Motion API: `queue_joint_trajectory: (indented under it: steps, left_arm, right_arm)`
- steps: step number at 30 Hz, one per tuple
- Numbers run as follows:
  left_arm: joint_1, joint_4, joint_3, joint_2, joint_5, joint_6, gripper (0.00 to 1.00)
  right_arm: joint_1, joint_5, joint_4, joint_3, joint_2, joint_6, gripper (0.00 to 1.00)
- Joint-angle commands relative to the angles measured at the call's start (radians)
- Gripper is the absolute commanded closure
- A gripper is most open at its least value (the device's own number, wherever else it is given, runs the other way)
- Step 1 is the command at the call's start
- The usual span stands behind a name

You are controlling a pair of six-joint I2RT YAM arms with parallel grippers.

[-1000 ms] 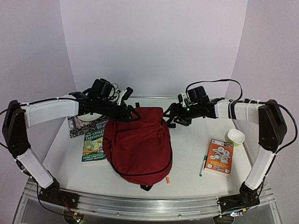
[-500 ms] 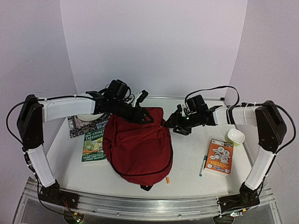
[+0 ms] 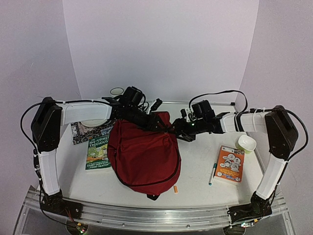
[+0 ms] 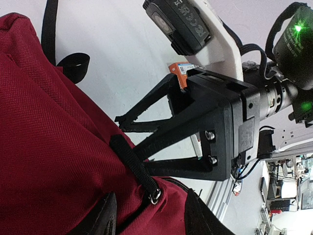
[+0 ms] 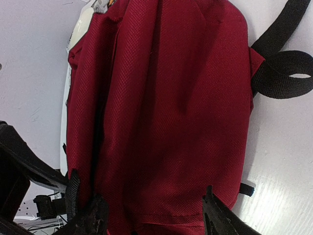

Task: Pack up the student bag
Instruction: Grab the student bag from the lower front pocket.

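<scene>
The student bag, a dark red fabric backpack, lies flat in the middle of the table. Both grippers meet at its far right corner. My left gripper is open, and its fingertips straddle a ridge of red cloth and a black zipper pull with a metal ring. My right gripper is open wide, with the bag's cloth spanning the gap between its tips. In the left wrist view the right gripper's black fingers reach the bag's edge just beyond the pull.
A green book and a patterned book lie left of the bag. An orange book, a pen and a small white cup sit on the right. A black strap loop lies beside the bag.
The left gripper has slid right along the bag's far edge and the right gripper has moved left and down to the same corner. Both pairs of jaws have narrowed.
</scene>
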Motion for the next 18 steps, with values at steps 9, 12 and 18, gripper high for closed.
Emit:
queue_joint_trajectory:
  steps: [9, 12, 18]
  left_arm:
    - [-0.006, 0.033, 0.107, 0.066, 0.021, -0.044, 0.58]
    - [-0.005, 0.033, 0.114, 0.076, 0.024, -0.051, 0.62]
    - [-0.012, 0.034, 0.122, 0.089, 0.027, -0.057, 0.70]
  right_arm:
    - [0.040, -0.058, 0.033, 0.052, 0.017, -0.016, 0.38]
    - [0.046, -0.061, 0.033, 0.057, 0.014, -0.019, 0.39]
    - [0.055, -0.062, 0.031, 0.069, 0.010, -0.028, 0.41]
